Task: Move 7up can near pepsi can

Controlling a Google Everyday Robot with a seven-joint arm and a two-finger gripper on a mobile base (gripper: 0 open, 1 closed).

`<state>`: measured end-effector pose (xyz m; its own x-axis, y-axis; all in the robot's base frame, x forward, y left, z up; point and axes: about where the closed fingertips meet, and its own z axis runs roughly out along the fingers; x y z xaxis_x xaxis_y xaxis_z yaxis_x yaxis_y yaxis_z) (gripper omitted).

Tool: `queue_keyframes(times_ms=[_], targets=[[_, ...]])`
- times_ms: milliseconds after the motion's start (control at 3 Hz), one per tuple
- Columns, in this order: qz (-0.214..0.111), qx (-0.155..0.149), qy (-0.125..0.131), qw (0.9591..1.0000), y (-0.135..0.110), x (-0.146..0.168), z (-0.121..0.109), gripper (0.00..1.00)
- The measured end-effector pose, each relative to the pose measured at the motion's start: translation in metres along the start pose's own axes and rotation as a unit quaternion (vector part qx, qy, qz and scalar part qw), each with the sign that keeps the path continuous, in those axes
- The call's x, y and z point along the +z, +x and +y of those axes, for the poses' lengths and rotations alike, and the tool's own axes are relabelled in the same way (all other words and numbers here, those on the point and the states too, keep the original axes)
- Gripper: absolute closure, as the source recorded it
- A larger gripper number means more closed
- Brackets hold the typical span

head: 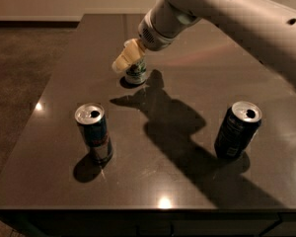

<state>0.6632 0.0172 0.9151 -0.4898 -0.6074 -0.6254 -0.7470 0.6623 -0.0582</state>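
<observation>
The 7up can [136,73], white with green markings, stands upright on the dark table [64,83] at the back centre. My gripper [126,56] hangs right over and in front of its top, hiding the upper part of the can. The pepsi can [237,130], dark navy with a silver top, stands upright at the right front, far from the 7up can. The arm reaches in from the upper right.
A slim blue-and-silver can [94,132] with red marks stands upright at the left front. The table's left edge [37,107] drops to a brown floor. The arm's shadow lies across the middle of the table.
</observation>
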Motion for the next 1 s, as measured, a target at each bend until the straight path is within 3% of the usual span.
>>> queue_keyframes(times_ms=[333, 667, 1000], targets=[[-0.004, 0.004, -0.001, 1.0000, -0.0070, 0.0120, -0.0031, 0.00], [-0.007, 0.013, -0.002, 0.9999, -0.0127, 0.0193, -0.0060, 0.15], [-0.009, 0.020, -0.009, 0.9997, -0.0157, 0.0208, -0.0027, 0.39]])
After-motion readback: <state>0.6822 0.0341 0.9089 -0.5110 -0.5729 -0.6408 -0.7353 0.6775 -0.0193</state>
